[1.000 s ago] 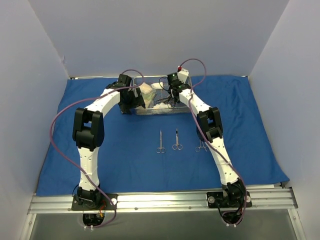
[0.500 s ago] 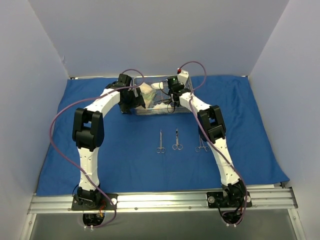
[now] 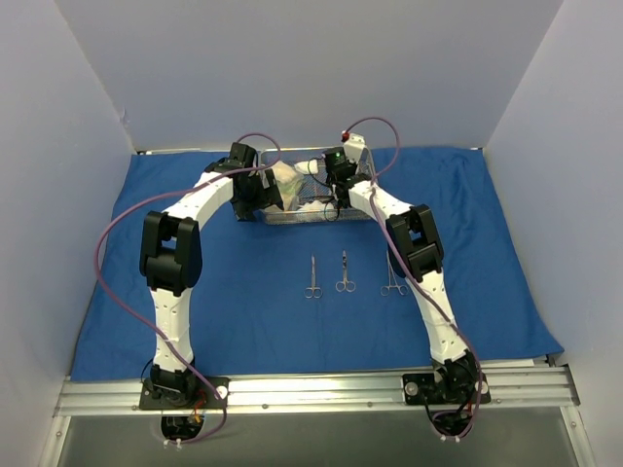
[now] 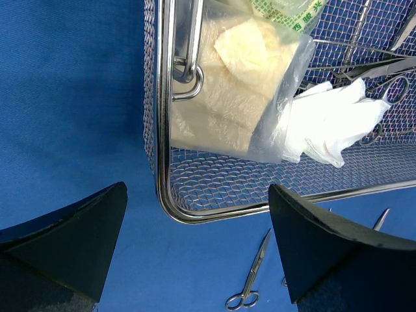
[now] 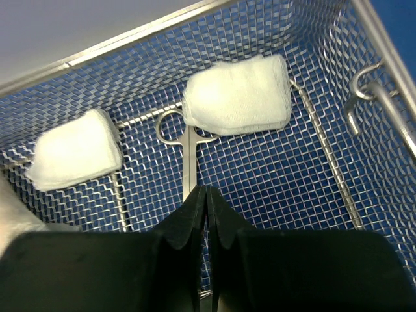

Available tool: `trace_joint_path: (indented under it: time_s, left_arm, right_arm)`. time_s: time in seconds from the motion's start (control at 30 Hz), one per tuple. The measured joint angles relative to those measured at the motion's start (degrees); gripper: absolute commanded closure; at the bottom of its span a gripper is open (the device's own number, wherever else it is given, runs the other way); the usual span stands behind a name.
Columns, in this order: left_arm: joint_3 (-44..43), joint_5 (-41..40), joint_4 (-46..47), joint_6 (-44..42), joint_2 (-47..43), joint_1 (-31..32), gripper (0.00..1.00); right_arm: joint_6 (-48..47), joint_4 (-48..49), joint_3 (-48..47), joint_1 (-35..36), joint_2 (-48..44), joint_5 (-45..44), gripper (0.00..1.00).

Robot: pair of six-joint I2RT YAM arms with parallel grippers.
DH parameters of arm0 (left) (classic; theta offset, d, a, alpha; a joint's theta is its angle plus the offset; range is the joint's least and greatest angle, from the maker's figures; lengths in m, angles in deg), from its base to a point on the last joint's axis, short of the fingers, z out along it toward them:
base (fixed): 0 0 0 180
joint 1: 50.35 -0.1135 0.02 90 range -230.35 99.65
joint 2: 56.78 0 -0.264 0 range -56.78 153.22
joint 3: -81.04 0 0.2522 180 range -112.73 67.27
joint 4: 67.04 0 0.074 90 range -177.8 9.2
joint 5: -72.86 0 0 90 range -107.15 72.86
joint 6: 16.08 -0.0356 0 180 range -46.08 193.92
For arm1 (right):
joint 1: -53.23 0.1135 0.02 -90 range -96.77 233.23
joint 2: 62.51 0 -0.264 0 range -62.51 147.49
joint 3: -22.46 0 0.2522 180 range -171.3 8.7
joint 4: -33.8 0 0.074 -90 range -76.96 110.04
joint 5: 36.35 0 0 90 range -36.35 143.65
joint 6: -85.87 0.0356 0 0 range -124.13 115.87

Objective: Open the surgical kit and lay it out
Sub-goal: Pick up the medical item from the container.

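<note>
In the mesh tray [image 5: 130, 47] | right pincer [image 5: 207, 190] closed, tips on forceps [image 5: 189, 162] shank | rings just beyond

1. Reaching the left arm [image 3: 173, 255] forward from the near left corner of the tabletop, bowing outward at the elbow and turning inward at the wrist.
2. Holding the left claw [image 4: 196, 195] spread wide, its two dark fingers [image 4: 71, 247] standing far apart and pointing downward.
3. Stretching the right arm [image 3: 414, 243] forward from the near right, leaning inward toward the left wrist.
4. Pressing the right claw [image 5: 207, 195] fully together, fingertips [image 5: 195, 214] meeting with no gap, pointing downward.
</note>
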Motion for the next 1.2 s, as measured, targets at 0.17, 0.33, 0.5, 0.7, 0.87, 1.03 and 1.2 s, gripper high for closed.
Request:
trace_joint_path:
  time_s: [0.17, 0.33, 0.5, 0.7, 0.87, 1.03, 1.2]
  left_arm:
    - [0.00, 0.00, 0.00, 0.00, 0.00, 0.00, 0.00]
    - [0.00, 0.00, 0.00, 0.00, 0.00, 0.00, 0.00]
    - [0.00, 0.11, 0.00, 0.00, 0.00, 0.00, 0.00]
    - [0.00, 0.39, 0.02, 0.00, 0.00, 0.00, 0.00]
    - [0.31, 0.83, 0.09, 0.02, -0.07, 0.00, 0.00]
    - [0.33, 1.25, 0.11, 0.00, -0.11, 0.00, 0.00]
    - [0.39, 1.49, 0.15, 0.00, -0.13, 0.02, 0.00]
  right_arm:
    - [-0.55, 0.57, 0.07, 0.00, -1.86, -0.20, 0.98]
    - [-1.66, -0.61, 0.07, 0.04, -2.21, 0.50, 0.72]
    - [-2.86, -4.92, 0.04, 0.26, -2.19, 2.10, 0.62]
    - [-3.54, -10.32, -3.76, 0.81, 0.15, 3.45, 0.62]
    - [-4.79, -12.63, -10.51, 1.14, 5.53, 3.69, 0.63]
    - [-5.40, -13.79, -11.28, 1.22, 5.77, 3.13, 0.85]
    - [-5.44, -14.21, -11.28, 1.09, 5.77, 2.40, 1.00]
